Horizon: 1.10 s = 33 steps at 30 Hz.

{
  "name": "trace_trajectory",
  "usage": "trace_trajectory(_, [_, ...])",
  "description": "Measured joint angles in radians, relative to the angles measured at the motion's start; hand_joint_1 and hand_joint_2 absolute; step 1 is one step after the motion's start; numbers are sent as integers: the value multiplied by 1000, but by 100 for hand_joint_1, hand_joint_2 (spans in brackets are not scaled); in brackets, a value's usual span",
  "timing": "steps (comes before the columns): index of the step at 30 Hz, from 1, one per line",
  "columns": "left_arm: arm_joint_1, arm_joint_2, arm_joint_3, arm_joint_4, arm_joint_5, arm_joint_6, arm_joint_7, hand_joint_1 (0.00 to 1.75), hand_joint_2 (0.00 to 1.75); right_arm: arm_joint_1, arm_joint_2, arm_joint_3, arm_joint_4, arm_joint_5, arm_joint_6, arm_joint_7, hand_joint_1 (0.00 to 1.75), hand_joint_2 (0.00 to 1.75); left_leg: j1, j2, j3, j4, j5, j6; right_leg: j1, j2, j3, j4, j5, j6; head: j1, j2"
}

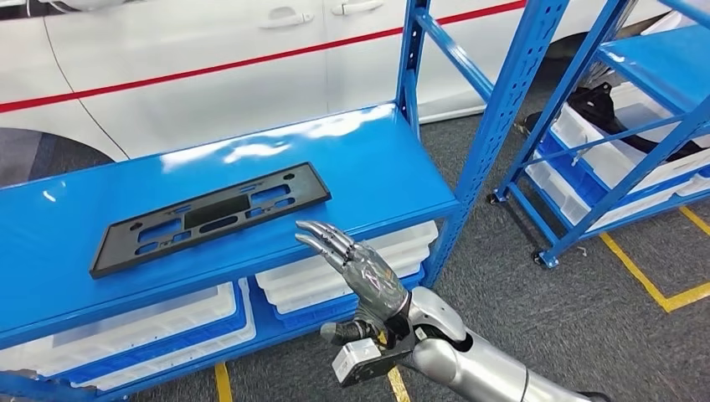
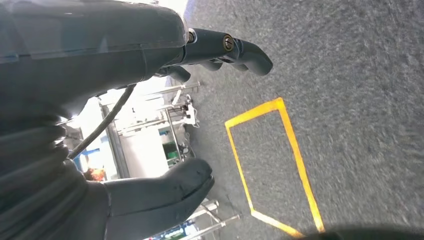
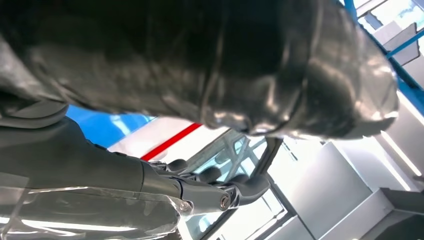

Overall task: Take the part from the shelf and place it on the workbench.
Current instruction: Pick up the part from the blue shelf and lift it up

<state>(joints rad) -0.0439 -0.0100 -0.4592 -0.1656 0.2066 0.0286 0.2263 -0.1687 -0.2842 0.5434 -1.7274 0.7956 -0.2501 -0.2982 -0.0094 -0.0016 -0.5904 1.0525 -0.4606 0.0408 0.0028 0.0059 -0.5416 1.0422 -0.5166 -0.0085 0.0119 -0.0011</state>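
A flat black plastic part (image 1: 211, 215) with several cut-out slots lies on the blue shelf (image 1: 368, 159), slanting from front left to back right. My right hand (image 1: 358, 272) is raised in front of the shelf's edge, just right of and below the part, fingers stretched out and apart, touching nothing. In the right wrist view the right hand (image 3: 200, 192) holds nothing. My left hand (image 2: 150, 125) hangs over grey floor, thumb and fingers apart with nothing between them.
White bins (image 1: 352, 268) sit on the lower shelf level. A blue upright (image 1: 494, 126) stands at the shelf's right end. A second blue rack (image 1: 636, 126) with white bins stands to the right. A white car (image 1: 209, 59) is behind. Yellow floor tape (image 1: 653, 276) marks grey carpet.
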Motion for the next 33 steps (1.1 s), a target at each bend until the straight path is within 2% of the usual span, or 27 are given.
trace_trajectory(2, [-3,-2,-1,0,0,0,0,0,175,-1,0,0,-1,0,0,0,0,0,2,0,10,-23,1,2,-2,-2,5,-7,-1,10,0,0])
trace_trajectory(4, [-1,-4,-2,0,0,0,0,0,175,-3,0,0,-2,0,0,0,0,0,9,1,30,-49,5,6,-1,-3,-3,23,-21,20,0,0])
trace_trajectory(5, [0,-5,-2,0,0,0,0,0,175,-3,0,0,-2,0,0,-1,0,0,13,2,39,-58,5,8,-2,-3,-26,68,-43,24,1,0])
trace_trajectory(7, [0,-5,-3,0,0,1,0,0,175,-2,0,0,1,0,0,-1,0,0,12,3,47,-60,-1,12,-8,-3,-103,194,-85,32,1,0])
trace_trajectory(8, [-1,-5,-3,0,0,1,0,0,175,-1,0,1,2,0,1,-1,0,0,12,2,50,-60,-6,12,-11,-3,-139,241,-91,36,2,0])
trace_trajectory(9, [-1,-6,-4,0,0,1,0,0,175,0,0,1,4,0,2,0,0,0,12,0,56,-59,-11,10,-14,-4,-158,254,-75,40,2,0])
trace_trajectory(10, [0,-6,-4,0,0,1,0,0,175,0,0,1,5,0,3,0,0,0,13,-1,64,-57,-19,8,-17,-4,-158,228,-40,43,2,0])
trace_trajectory(12, [1,-7,-4,0,0,1,0,0,175,-1,0,1,6,-1,6,0,0,0,14,-2,84,-54,-37,-1,-21,-6,-115,106,49,44,2,0])
trace_trajectory(13, [1,-8,-5,1,0,1,0,0,175,-1,0,1,6,-2,7,-1,0,0,13,-2,90,-50,-46,-7,-20,-6,-91,49,73,41,2,0])
trace_trajectory(14, [0,-8,-5,1,-1,1,0,0,175,-2,0,1,7,-3,9,-1,0,0,12,-3,92,-48,-53,-13,-19,-6,-77,15,81,36,2,0])
trace_trajectory(16, [-4,-8,-6,1,-1,1,1,0,175,-4,1,1,9,-5,12,-1,0,0,10,-3,92,-48,-60,-24,-15,-3,-69,0,69,23,3,0])
trace_trajectory(18, [-7,-9,-7,1,-2,1,2,0,175,-6,1,1,9,-8,16,-3,0,0,12,-2,95,-42,-70,-33,-17,-2,-63,-5,66,11,3,0])
trace_trajectory(19, [-8,-9,-7,1,-3,1,3,0,175,-8,2,1,9,-10,20,-5,0,0,13,-2,87,-19,-84,-38,-19,-3,-58,-9,64,5,2,0])
trace_trajectory(20, [-9,-9,-7,1,-3,1,4,0,175,-13,4,1,10,-14,26,-7,0,0,14,-2,66,26,-106,-43,-21,-4,-52,-13,62,-1,2,0])
trace_trajectory(21, [-9,-9,-8,1,-4,1,5,0,175,-19,6,1,11,-19,34,-9,0,0,16,-2,31,92,-132,-47,-21,-5,-48,-14,60,-5,1,0])
trace_trajectory(22, [-9,-9,-8,1,-6,1,5,0,131,-26,8,1,14,-26,45,-10,0,0,17,-2,-14,165,-155,-50,-21,-5,-46,-14,57,-7,1,0])
trace_trajectory(23, [-10,-9,-8,1,-7,0,5,0,87,-35,11,1,17,-34,56,-11,0,44,18,-2,-55,224,-167,-53,-21,-5,-43,-14,54,-8,1,0])
trace_trajectory(24, [-9,-9,-9,1,-9,0,6,0,44,-44,14,2,22,-43,69,-11,0,87,19,-1,-83,253,-160,-54,-21,-5,-39,-14,50,-8,1,0])
trace_trajectory(25, [-8,-9,-10,1,-11,-1,5,0,0,-56,19,3,29,-55,85,-11,0,131,20,-1,-90,241,-131,-54,-22,-4,-33,-14,46,-7,1,0])
trace_trajectory(26, [-8,-9,-11,1,-13,-2,3,0,0,-71,25,5,37,-66,102,-11,0,175,20,-1,-78,190,-86,-52,-22,-2,-26,-14,42,-5,1,0])
trace_trajectory(27, [-8,-8,-13,1,-15,-3,-1,0,0,-89,32,9,48,-78,122,-9,0,175,20,-1,-56,118,-38,-49,-23,-1,-20,-13,37,-1,1,0])
trace_trajectory(28, [-8,-8,-15,1,-17,-5,-4,0,0,-109,41,15,62,-88,141,-6,0,175,19,-1,-33,51,-3,-46,-21,1,-16,-12,32,4,1,0])
trace_trajectory(29, [-10,-7,-17,1,-17,-7,-8,0,0,-129,50,21,76,-95,158,-2,0,175,17,-1,-17,4,17,-42,-20,2,-15,-11,30,9,1,0])
trace_trajectory(30, [-11,-8,-20,1,-18,-9,-10,0,0,-147,59,29,91,-101,171,2,0,175,17,-2,-10,-21,24,-40,-17,2,-17,-10,28,11,2,0])
trace_trajectory(33, [-15,-9,-28,1,-19,-13,-12,0,0,-190,82,55,129,-109,193,11,0,175,16,-7,-11,-31,28,-39,-14,0,-18,-12,30,5,2,0])
